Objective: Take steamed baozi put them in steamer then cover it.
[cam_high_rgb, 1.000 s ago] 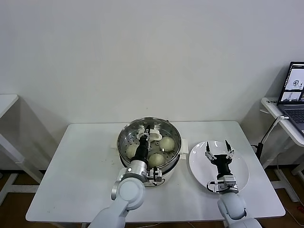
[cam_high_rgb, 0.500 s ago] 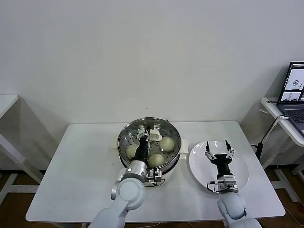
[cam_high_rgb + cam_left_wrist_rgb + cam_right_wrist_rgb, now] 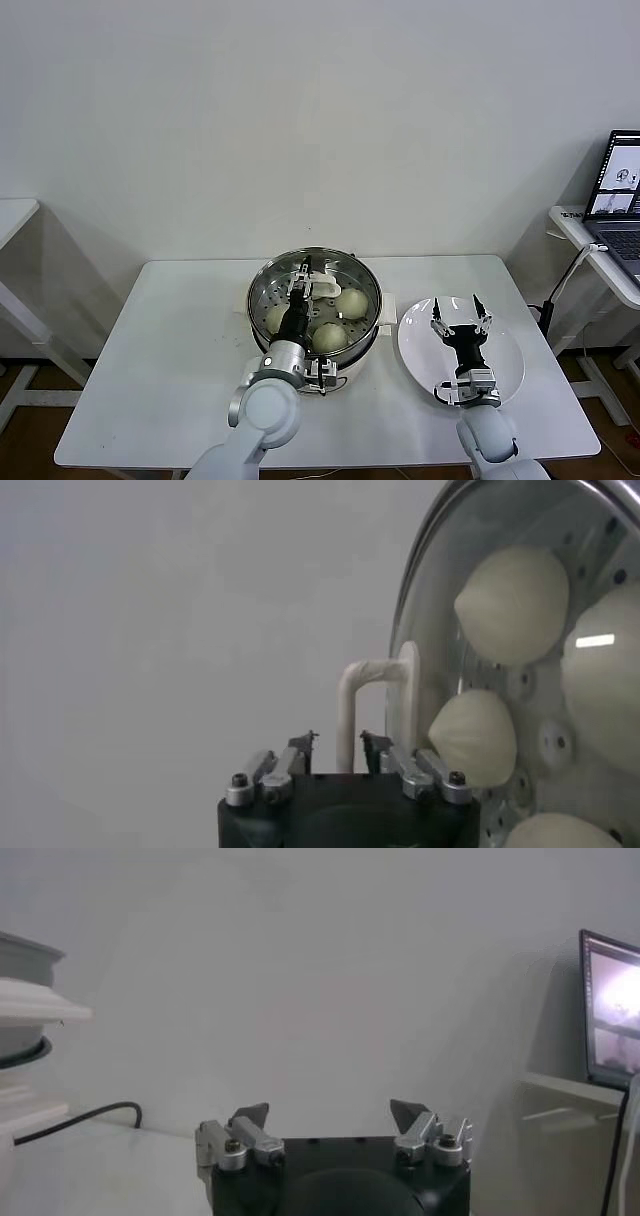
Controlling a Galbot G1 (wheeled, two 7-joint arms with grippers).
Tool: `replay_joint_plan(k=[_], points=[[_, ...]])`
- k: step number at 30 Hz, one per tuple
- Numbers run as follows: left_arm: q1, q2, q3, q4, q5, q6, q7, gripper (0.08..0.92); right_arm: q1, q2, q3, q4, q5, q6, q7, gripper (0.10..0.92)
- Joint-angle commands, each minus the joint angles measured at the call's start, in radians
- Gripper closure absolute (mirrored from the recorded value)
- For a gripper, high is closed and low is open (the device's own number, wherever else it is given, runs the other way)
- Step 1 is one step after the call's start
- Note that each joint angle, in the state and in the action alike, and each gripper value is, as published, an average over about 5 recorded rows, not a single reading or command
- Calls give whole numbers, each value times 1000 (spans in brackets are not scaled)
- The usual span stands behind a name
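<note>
The steamer (image 3: 262,300) stands mid-table with a clear glass lid (image 3: 420,590) on it. Through the lid I see several cream-white baozi (image 3: 350,302) (image 3: 512,605) on the perforated tray. The lid's white loop handle (image 3: 322,290) (image 3: 375,695) rises at its centre. My left gripper (image 3: 303,280) (image 3: 338,742) is over the lid, open, its fingertips either side of the handle's stem with small gaps, gripping nothing. My right gripper (image 3: 461,326) (image 3: 330,1118) hovers open and empty over the flat white plate (image 3: 505,365).
A side table with an open laptop (image 3: 622,190) (image 3: 610,1008) stands at the right, with a cable (image 3: 560,290) hanging between it and the work table. Another white table (image 3: 15,215) is at the far left. Bare tabletop lies left of the steamer.
My left gripper was shut on the lid handle and has opened off it. The lid stays on the steamer. The right arm has not moved.
</note>
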Motion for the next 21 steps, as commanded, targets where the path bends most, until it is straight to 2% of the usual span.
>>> replay_joint_plan(k=[1, 8, 14, 17, 21], points=[[59, 41, 7, -130, -21, 0, 18, 382, 3, -1, -3, 10, 9, -9, 3, 203], [88, 73, 11, -190, -37, 2, 36, 211, -3, -4, -4, 36, 23, -24, 10, 203], [127, 122, -20, -294, -158, 6, 25, 177, -8, -10, 3, 36, 26, -16, 2, 203], [156, 142, -95, -358, -342, -2, -72, 177, -14, -13, 2, 47, 52, -26, 1, 203], [209, 117, -290, -387, -691, -88, -300, 177, -33, -19, -3, 89, 126, -65, 0, 203]])
